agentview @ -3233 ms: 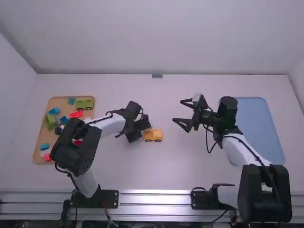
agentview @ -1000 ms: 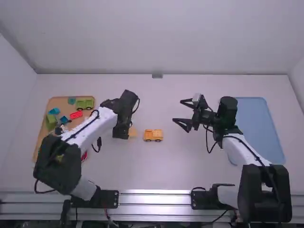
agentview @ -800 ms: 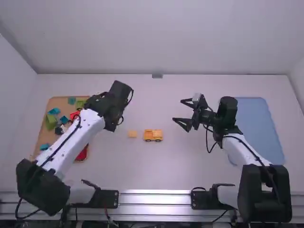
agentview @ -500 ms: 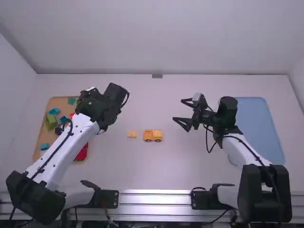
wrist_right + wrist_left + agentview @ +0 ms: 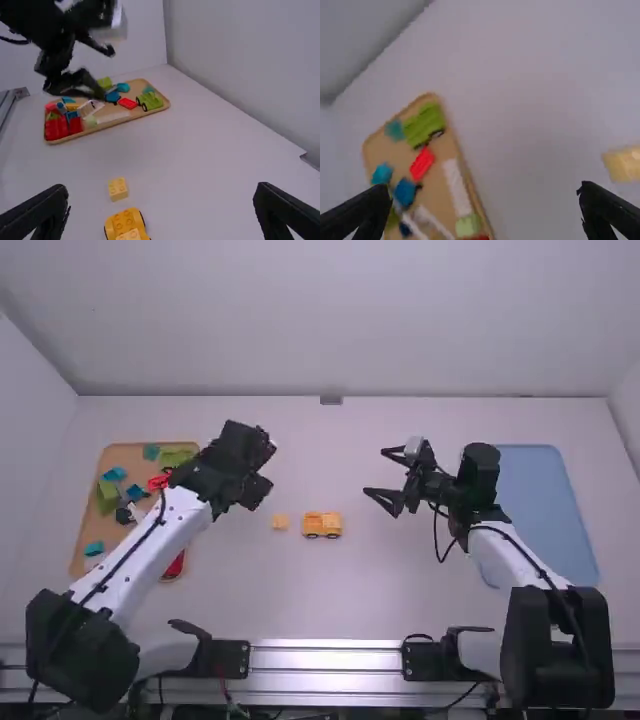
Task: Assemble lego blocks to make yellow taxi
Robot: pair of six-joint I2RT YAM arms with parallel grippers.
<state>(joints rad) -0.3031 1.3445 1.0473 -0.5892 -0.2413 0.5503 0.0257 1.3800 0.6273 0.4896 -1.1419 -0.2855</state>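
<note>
In the high view, an orange-yellow wheeled vehicle stands mid-table, with a small yellow block apart to its left. My left gripper is above the table, farther back than the block and slightly left of it. My right gripper hangs back and right of the vehicle. The left wrist view has the block beyond one fingertip of the empty, open left gripper. Studs top both the block and the vehicle in the right wrist view, where the right gripper is open and empty.
A wooden tray at the left holds green, blue, red and white pieces, including a green wheeled piece. The left arm passes over its near right part. At the far right lies a blue tray, partly behind the right arm.
My left gripper has moved from beside the vehicle back and leftward, uncovering the block on the table, then has swung slightly right again. The right arm has stayed put.
</note>
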